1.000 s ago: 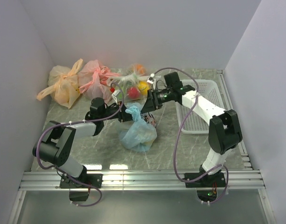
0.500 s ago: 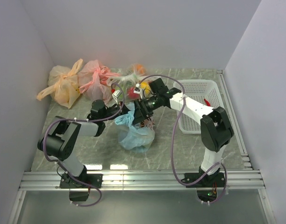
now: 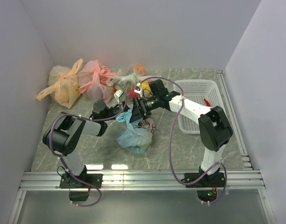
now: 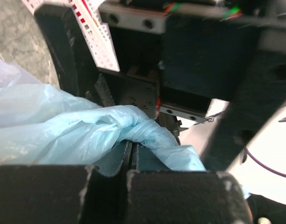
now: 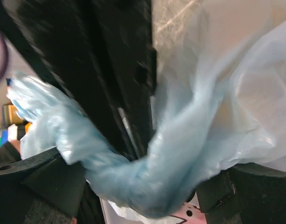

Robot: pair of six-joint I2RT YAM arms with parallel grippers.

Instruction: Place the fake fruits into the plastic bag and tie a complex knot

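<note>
top external: 1 blue bag; left gripper pinching it, right gripper grip unclear.

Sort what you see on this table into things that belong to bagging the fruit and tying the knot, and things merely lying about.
Belongs to the job:
light blue plastic bag
left gripper, pinching the bag's plastic
right gripper, a twisted strand of it between its fingers

Just lying about:
orange bag
pink bag
clear bag of fruit
white basket
</note>
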